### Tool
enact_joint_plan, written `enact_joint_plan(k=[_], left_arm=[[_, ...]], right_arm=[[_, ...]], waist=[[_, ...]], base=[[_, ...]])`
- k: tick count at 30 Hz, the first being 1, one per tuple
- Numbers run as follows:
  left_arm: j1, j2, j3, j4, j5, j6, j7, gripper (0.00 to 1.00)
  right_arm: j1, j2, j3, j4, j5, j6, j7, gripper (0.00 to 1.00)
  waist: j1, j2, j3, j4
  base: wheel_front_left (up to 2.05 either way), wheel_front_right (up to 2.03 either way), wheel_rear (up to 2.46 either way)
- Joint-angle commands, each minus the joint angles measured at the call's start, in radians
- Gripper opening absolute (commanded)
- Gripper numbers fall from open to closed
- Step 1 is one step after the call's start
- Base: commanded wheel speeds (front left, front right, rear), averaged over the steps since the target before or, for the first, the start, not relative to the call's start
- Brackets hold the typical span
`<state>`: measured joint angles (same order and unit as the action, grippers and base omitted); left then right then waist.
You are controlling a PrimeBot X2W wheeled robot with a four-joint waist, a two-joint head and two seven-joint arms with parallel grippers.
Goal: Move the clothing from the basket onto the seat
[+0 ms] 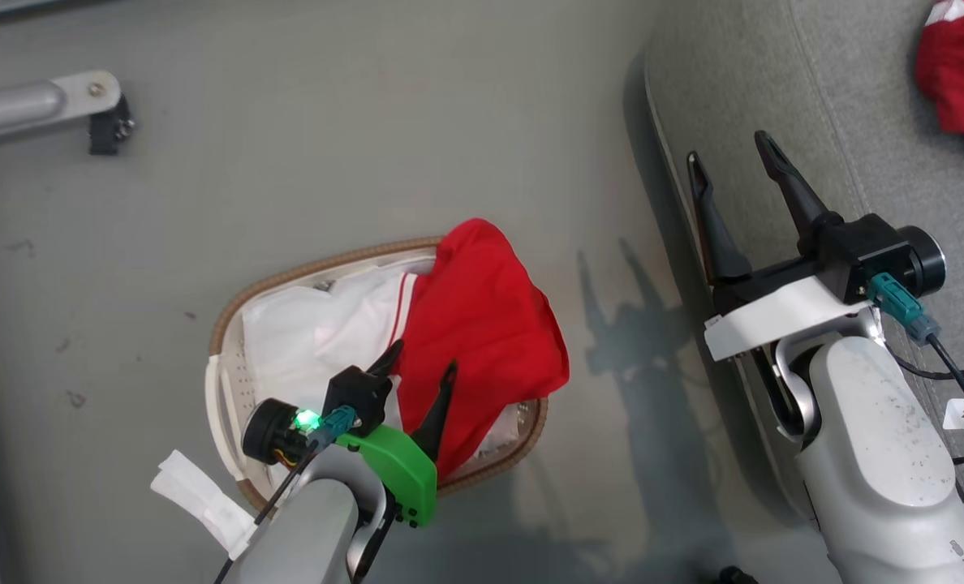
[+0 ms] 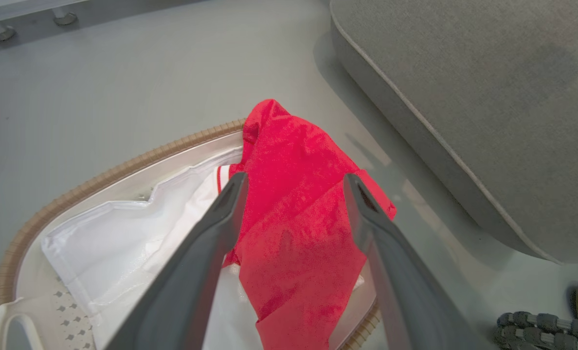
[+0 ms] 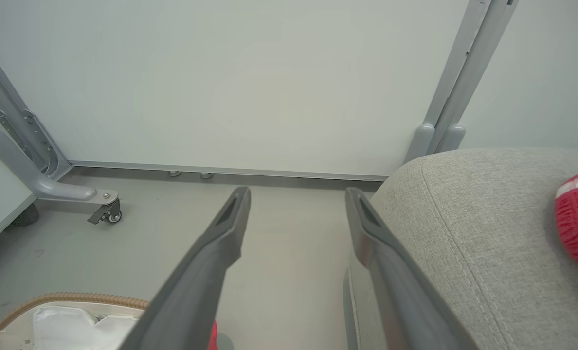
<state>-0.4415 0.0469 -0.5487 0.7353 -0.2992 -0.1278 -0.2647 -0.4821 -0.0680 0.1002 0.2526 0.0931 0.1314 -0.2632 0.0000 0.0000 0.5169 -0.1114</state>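
**Lining up for the next pick**

Judged to be the approach before a grasp. Left claw [image 1: 427,357] poised over the basket [image 1: 287,272], spread wide, gripping nothing, with the red garment [image 2: 294,218] framed between its fingers in the left wrist view. Cannot tell from these views whether the fingertips touch cloth yet. Right claw [image 1: 729,148] likewise wide open and empty, held at the near edge of the seat [image 1: 774,81], well apart from the basket.

Red garment heaped on the seat-side half of the basket, over the white liner [image 1: 303,332], spilling across the tan rim toward the floor [image 1: 368,122]. Long axis roughly up and down the head view, in line with the left claw's fingers: a folded peak pointing away from the robot at the far rim, the loose end trailing toward the near rim. A second red garment [image 1: 961,73] already lying on the seat.

Next move, probably: lower, close across the narrow width of the bunched cloth rather than along its length, bite red fabric only and leave the liner behind, lift clear of the rim, then carry rightward onto the seat. Worth watching for the trailing end catching on the rim.
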Motion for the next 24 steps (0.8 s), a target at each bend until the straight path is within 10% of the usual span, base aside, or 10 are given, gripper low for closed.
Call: enact_joint_plan(k=[1, 24], left_arm=[[-0.027, 0.008, -0.01, 0.009, -0.019, -0.003, 0.001, 1.0], [-0.193, 0.007, -0.242, 0.176, -0.055, -0.004, 0.001, 1.0]], right_arm=[[-0.015, 0.003, 0.0, -0.004, -0.001, -0.001, -0.002, 1.0], [-0.095, -0.011, -0.032, -0.054, -0.021, -0.001, -0.002, 1.0]], waist=[[0.0, 0.0, 0.088, -0.056], [0.0, 0.0, 0.29, -0.033]], base=[[0.0, 0.0, 0.0], [0.0, 0.0, 0.0]])
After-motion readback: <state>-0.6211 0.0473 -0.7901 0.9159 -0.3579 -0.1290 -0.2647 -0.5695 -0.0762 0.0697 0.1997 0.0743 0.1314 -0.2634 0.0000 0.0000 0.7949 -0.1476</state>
